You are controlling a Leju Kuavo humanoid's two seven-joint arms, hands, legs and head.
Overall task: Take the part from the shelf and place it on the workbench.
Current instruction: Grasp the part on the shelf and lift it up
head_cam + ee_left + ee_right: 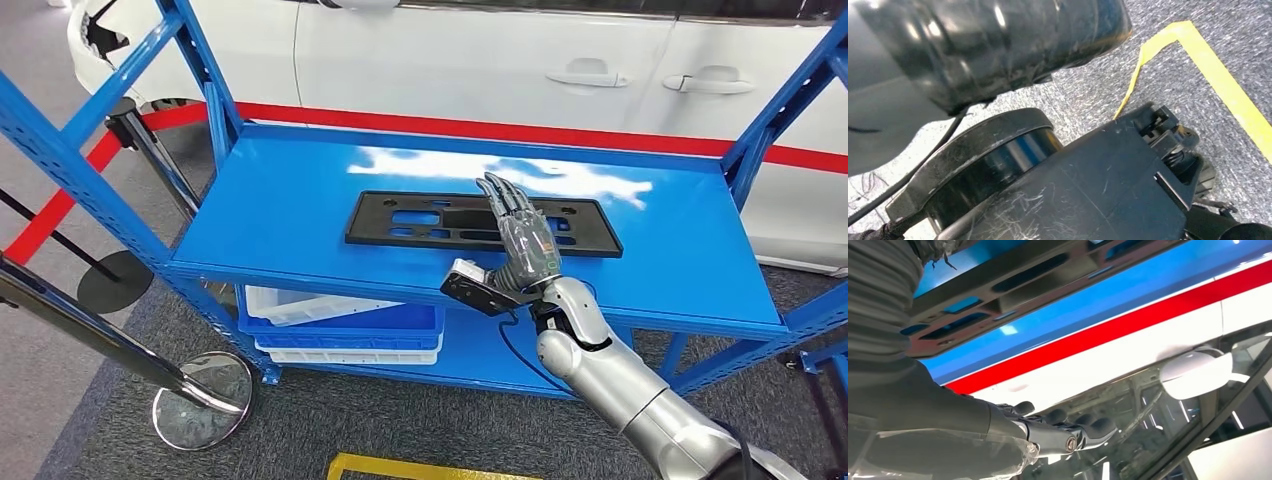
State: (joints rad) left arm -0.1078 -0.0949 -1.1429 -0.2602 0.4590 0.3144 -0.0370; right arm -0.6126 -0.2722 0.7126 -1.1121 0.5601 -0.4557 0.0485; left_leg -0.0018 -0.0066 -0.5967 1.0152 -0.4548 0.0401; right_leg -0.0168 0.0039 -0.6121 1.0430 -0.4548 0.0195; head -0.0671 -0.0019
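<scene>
The part [480, 223], a long flat black panel with slots cut through it, lies flat on the top board of the blue shelf [300, 190], roughly in the middle and a little toward the front edge. The right hand [520, 245] is raised over the panel's right half with its palm turned downward and away, the fingers [503, 200] stretched out nearly straight and close together, pointing away over the shelf. They hold nothing; from the head view the fingers overlap the panel, but I cannot tell whether they touch it or hang just above. From the right wrist camera the panel [1013, 285] runs past the hand [998, 435] with the fingers [1083, 427] extended beside it. Behind the shelf stands a white car [520, 60] behind a red barrier belt. White and blue bins [340, 325] sit on the lower shelf.
</scene>
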